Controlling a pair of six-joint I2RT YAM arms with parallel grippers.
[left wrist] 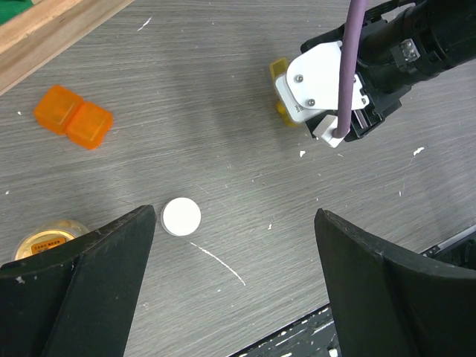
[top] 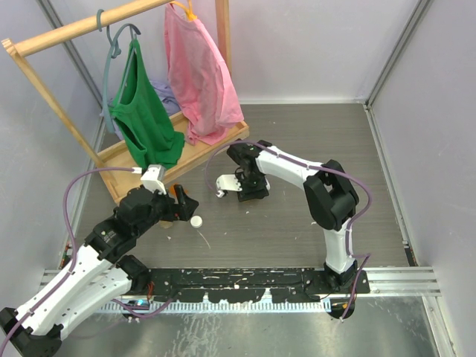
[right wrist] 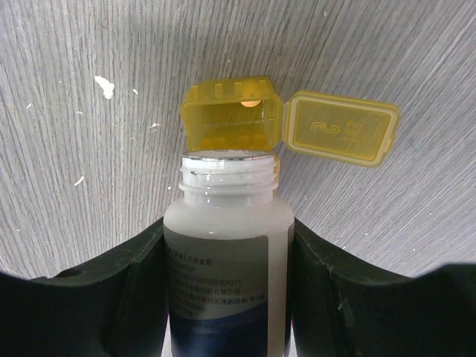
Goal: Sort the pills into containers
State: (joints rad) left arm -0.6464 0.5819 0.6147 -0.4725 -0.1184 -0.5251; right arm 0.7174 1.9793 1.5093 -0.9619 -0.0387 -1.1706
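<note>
My right gripper [right wrist: 227, 227] is shut on a white pill bottle [right wrist: 223, 260] with a blue-and-grey label. The bottle has no cap, and its mouth tips toward the yellow containers [right wrist: 232, 119] lying on the table. One cell stands open with its lid [right wrist: 342, 128] folded to the right. A small pale pill [right wrist: 251, 104] lies inside that cell. In the left wrist view the containers [left wrist: 280, 71] peek out behind the right gripper [left wrist: 335, 97]. My left gripper [left wrist: 234, 216] hangs open above the table with nothing between its fingers [left wrist: 82, 282]. A round white cap [left wrist: 181, 216] lies beside the left finger.
An orange two-cell pill box [left wrist: 73, 117] lies to the left on the table. A small jar with a yellow lid [left wrist: 46, 242] sits by the left finger. A wooden clothes rack [top: 178, 149] with green and pink garments stands at the back left. A black rail [top: 245, 279] runs along the near edge.
</note>
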